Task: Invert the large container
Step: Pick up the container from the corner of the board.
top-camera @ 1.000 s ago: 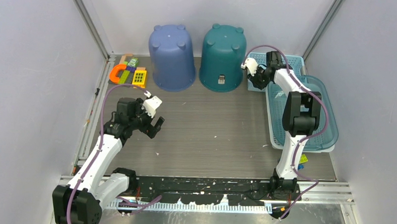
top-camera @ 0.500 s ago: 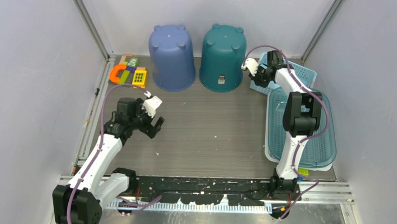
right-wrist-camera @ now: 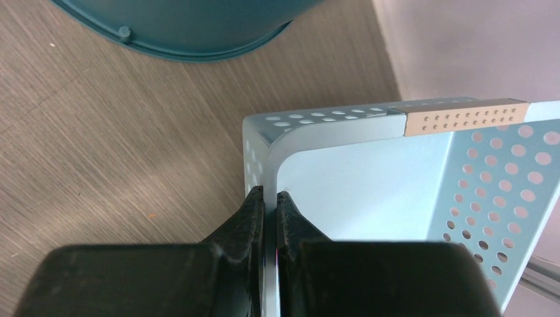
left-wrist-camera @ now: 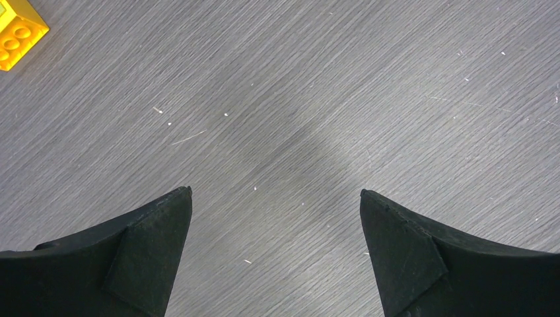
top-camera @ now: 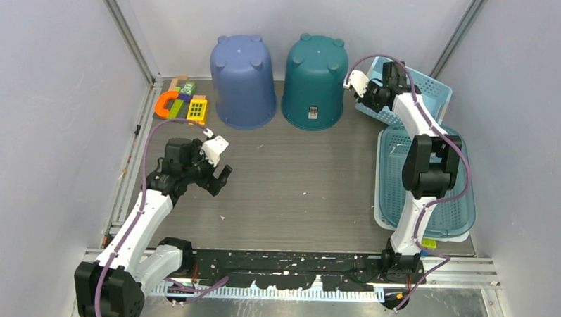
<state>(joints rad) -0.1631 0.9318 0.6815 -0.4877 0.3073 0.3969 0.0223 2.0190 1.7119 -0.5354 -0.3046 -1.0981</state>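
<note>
Rightward at the table's [top-camera: 298,180] far corner, the right gripper [right-wrist-camera: 269,193] is clamped on the side wall of the light-blue perforated basket [right-wrist-camera: 370,191], near one corner. The basket sits tilted, just beside the upturned teal bucket [top-camera: 315,82] and behind the shallow blue tray [top-camera: 448,207]. The left gripper [left-wrist-camera: 276,191] hangs over bare tabletop, jaws spread wide, grasping nothing.

Left tool [left-wrist-camera: 276,190] wide apart, right tool [right-wrist-camera: 270,193] tightly together.
</note>
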